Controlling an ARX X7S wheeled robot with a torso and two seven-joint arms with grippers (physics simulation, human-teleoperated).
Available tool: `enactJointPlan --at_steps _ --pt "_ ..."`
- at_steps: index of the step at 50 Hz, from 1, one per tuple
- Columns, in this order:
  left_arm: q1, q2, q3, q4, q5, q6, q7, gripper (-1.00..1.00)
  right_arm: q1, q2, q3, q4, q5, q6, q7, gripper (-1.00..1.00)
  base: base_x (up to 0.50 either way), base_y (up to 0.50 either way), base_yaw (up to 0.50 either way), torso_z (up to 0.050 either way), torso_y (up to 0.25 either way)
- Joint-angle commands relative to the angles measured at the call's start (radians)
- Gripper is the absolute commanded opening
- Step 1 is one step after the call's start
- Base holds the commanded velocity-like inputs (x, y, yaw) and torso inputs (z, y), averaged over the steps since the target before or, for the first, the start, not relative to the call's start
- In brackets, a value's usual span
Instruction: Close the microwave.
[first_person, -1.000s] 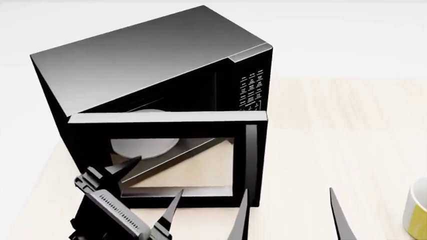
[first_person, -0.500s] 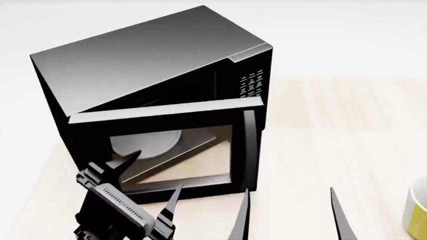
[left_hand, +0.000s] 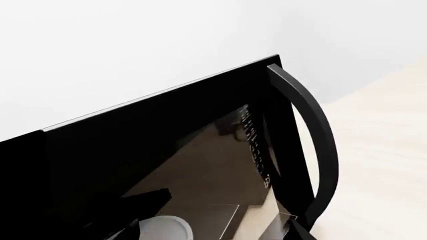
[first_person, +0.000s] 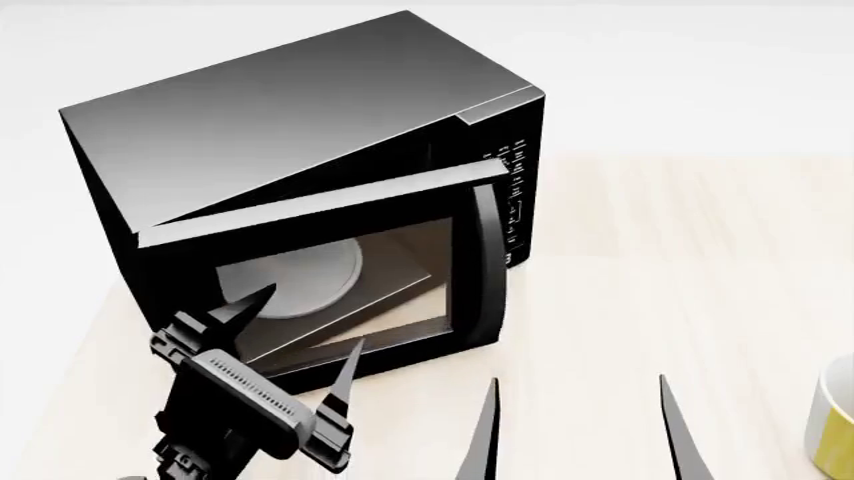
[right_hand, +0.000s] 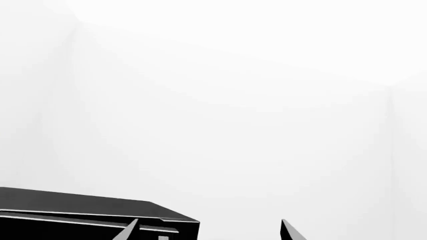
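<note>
The black microwave stands at the table's back left. Its glass door hangs partly open, at a narrow angle to the front, with the curved handle on its free edge. The white turntable plate shows through the glass, and the keypad is half covered by the door. My left gripper is open, and its fingertips look pressed against the lower left of the door. In the left wrist view the door and the microwave's body fill most of the frame. My right gripper is open and holds nothing, near the front edge.
A yellow mug stands at the right edge of the light wooden table. The right wrist view shows only the microwave's top and my right gripper's fingertips against a white wall.
The door has swung steadily toward the microwave's front, now covering part of the keypad. My left gripper has moved forward with it. The right gripper has not moved.
</note>
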Motion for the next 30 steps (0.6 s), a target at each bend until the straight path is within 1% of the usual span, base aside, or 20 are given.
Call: enactJointPlan --at_steps 1,11,16,21,30 --pt "-0.045 0.002 -0.052 -0.005 -0.033 0.013 -0.052 1.0 0.0 0.003 -0.005 0.005 0.001 -0.003 0.004 1.0 0.0 0.0 0.0 0.0 0.01" --pt "-0.058 0.013 -0.052 -0.058 -0.042 0.046 -0.059 1.0 -0.001 0.006 -0.008 0.006 0.001 -0.006 0.007 1.0 0.0 0.0 0.0 0.001 0.001" --pt "-0.077 0.021 -0.049 -0.117 -0.04 0.08 -0.065 1.0 0.0 0.007 -0.008 0.006 0.002 -0.005 0.008 1.0 0.0 0.0 0.0 0.0 0.002" --pt "-0.073 0.018 -0.047 -0.102 -0.043 0.069 -0.072 1.0 0.001 0.008 -0.01 0.006 0.002 -0.004 0.009 1.0 0.0 0.0 0.0 0.0 0.0" --pt "-0.104 0.032 -0.046 -0.173 -0.048 0.108 -0.089 1.0 0.001 0.011 -0.013 0.009 0.001 -0.007 0.012 1.0 0.0 0.0 0.0 0.0 0.001"
